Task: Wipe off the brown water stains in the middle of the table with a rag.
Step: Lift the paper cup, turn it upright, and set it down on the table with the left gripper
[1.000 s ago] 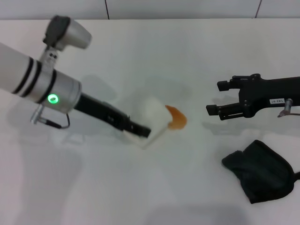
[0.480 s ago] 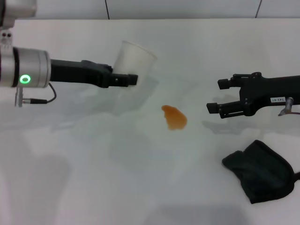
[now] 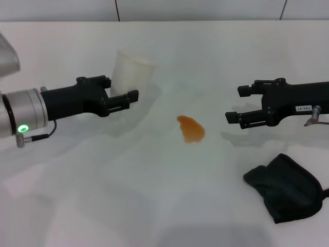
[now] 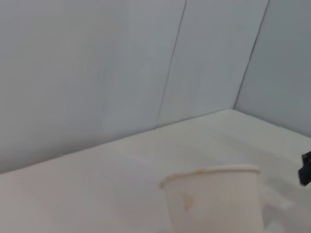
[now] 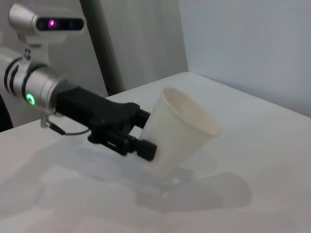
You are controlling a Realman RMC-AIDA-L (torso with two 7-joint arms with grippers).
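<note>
The left gripper's (image 3: 123,96) fingers are closed on a white paper cup (image 3: 131,73), held tilted at the far left of the worktop (image 3: 154,195). The right gripper (image 3: 232,105) hovers with its fingers apart and empty, right of the brown water stain (image 3: 191,128). The black rag (image 3: 285,188) lies heaped near the right front corner.

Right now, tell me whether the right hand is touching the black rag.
Apart. The head view shows the right hand hovering open over bare table, with white tabletop plainly visible between it and the rag lying nearer the robot.
</note>
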